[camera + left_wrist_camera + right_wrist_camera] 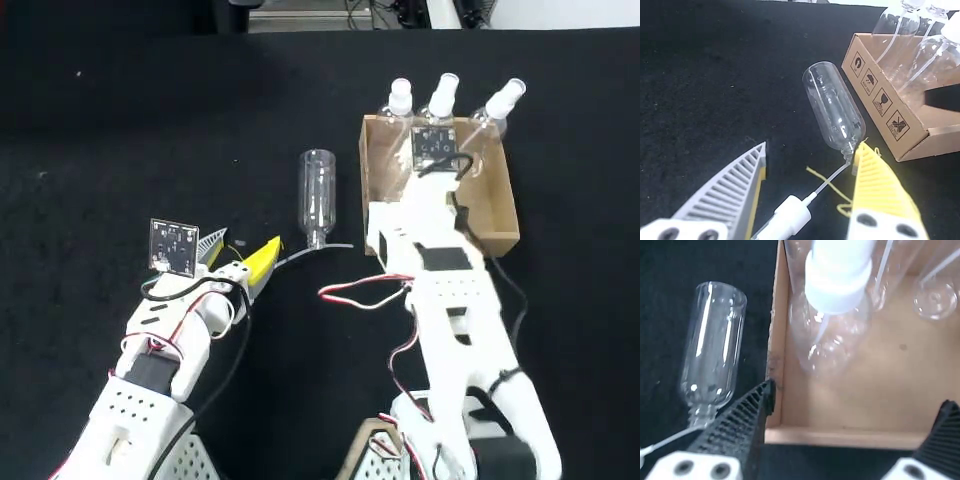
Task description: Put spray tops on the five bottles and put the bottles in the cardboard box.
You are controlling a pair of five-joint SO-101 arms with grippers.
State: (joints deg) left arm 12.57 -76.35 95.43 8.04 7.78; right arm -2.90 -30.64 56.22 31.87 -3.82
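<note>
A clear uncapped bottle (317,195) lies on the black table, left of the cardboard box (367,170), with its neck toward the arms. A white spray top (787,217) lies between the open fingers of my left gripper (812,148). Its thin tube (310,252) runs past the bottle's neck (847,150). In the high view the left gripper (248,240) sits just left of that neck. My right gripper (845,440) hangs open over the near wall of the box (840,436), and the lying bottle (712,350) is beside it. Three capped bottles (440,98) lean at the box's far side.
The right arm (440,280) stretches from the near edge up over the box and hides part of its inside. One capped bottle (835,305) stands right in front of the right gripper. Open black table spreads to the far left.
</note>
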